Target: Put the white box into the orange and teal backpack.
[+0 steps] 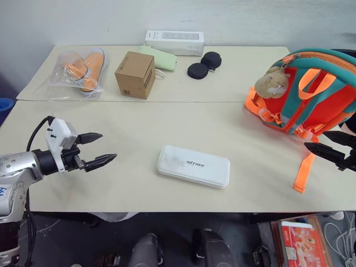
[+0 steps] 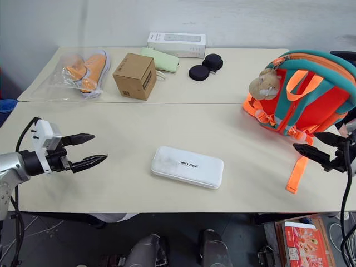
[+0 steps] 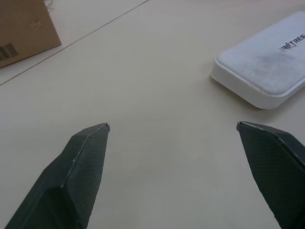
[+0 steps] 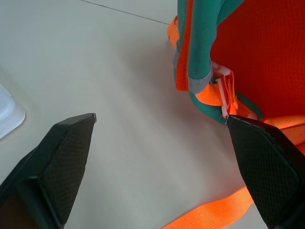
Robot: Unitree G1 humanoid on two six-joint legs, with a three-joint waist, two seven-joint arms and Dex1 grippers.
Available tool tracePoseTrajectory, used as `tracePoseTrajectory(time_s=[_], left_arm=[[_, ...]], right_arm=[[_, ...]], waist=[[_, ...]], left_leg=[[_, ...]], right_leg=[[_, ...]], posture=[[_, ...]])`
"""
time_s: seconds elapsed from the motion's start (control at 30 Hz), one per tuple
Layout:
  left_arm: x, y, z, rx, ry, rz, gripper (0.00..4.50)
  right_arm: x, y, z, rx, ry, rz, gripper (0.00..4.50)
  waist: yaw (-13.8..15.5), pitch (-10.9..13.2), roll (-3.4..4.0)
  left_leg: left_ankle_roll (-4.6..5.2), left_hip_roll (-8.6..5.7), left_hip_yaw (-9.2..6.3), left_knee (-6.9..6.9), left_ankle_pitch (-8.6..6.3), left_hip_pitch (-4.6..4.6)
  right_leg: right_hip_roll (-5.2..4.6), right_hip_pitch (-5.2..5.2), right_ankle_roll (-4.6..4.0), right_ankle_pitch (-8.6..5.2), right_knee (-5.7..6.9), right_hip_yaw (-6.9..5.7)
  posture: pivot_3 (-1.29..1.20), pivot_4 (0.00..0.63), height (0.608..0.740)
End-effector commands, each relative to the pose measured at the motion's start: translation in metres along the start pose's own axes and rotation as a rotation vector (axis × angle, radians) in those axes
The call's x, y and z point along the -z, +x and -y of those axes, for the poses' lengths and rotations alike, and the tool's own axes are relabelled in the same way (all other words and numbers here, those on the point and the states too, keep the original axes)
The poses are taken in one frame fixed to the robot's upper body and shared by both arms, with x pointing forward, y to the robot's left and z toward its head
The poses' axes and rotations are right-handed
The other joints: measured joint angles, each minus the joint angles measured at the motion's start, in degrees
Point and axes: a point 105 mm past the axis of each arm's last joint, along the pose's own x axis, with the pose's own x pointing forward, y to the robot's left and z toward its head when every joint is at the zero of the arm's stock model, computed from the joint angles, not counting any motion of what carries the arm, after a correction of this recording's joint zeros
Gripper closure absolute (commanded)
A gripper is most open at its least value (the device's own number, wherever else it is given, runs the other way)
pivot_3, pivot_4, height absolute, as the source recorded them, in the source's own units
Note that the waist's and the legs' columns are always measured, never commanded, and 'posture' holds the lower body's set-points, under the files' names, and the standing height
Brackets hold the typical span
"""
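Note:
The white box [image 1: 193, 166] lies flat near the table's front edge, about the middle, with small grey lettering on top; its corner also appears as the white box [image 3: 267, 71] in the left wrist view. The orange and teal backpack [image 1: 314, 92] stands at the right with a tan plush toy [image 1: 272, 83] on its upper corner and an orange strap [image 1: 303, 172] trailing toward the front edge. My left gripper [image 1: 100, 148] hovers open over the table, left of the box. My right gripper [image 1: 325, 143] is open by the backpack's lower front, with nothing between its fingers.
At the back stand a brown cardboard cube [image 1: 135, 74], bagged orange shoes [image 1: 83, 69], a long white carton [image 1: 174, 41], a pale green pouch [image 1: 161, 57] and two black round discs [image 1: 203, 65]. A seam [image 1: 167, 101] joins the two tabletops.

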Motion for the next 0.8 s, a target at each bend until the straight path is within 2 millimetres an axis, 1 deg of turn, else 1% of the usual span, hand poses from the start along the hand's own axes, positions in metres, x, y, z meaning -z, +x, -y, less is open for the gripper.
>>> tracePoseTrajectory(time_s=[0.03,0.23,0.57,0.67,0.7,0.8], left_arm=[[-0.012,-0.004,0.0,-0.018,0.069,0.029,0.0],[-0.007,-0.001,0.001,-0.031,0.053,0.011,0.0],[-0.008,0.006,-0.001,-0.047,0.05,0.013,0.0],[-0.012,0.009,-0.004,-0.048,0.057,0.022,0.0],[-0.012,0.013,-0.003,-0.029,0.058,0.024,0.0],[-0.012,0.027,0.007,0.067,0.087,0.014,0.58]], right_arm=[[-0.011,-0.002,0.001,0.013,-0.023,0.028,0.04],[-0.009,0.0,-0.003,0.01,-0.022,0.03,0.04],[-0.009,-0.002,-0.003,0.025,-0.032,0.028,0.04],[-0.014,0.0,-0.006,0.006,-0.052,0.025,0.04],[-0.017,0.003,-0.013,-0.031,-0.062,0.02,0.04],[-0.021,0.013,-0.033,-0.141,-0.094,-0.005,0.62]], waist=[[0.0,0.0,0.0],[0.02,0.0,0.0],[0.04,0.0,0.0],[0.05,0.0,0.0],[0.06,0.0,0.0],[0.02,0.0,0.0]], left_leg=[[0.0,0.0,0.0,0.0,0.0,0.0],[-0.01,-0.01,-0.01,0.0,-0.01,0.0],[0.0,0.0,-0.01,0.0,-0.01,0.0],[-0.01,0.0,-0.01,0.0,0.0,0.0],[-0.01,0.0,-0.01,0.0,0.0,0.0],[0.0,-0.01,0.0,0.0,0.01,0.01]], right_leg=[[0.0,0.0,0.0,0.0,0.0,0.0],[-0.01,0.0,0.0,0.0,-0.01,0.01],[0.0,0.0,0.0,0.0,0.0,0.0],[0.0,0.0,0.0,0.0,0.0,0.0],[0.01,0.0,0.0,0.0,0.01,-0.01],[0.01,0.01,0.0,0.0,0.02,-0.01]], posture=[[0.0,0.15,0.74],[0.0,0.15,0.74],[0.0,0.15,0.74],[0.0,0.15,0.74],[0.0,0.15,0.74],[0.0,0.15,0.74]])
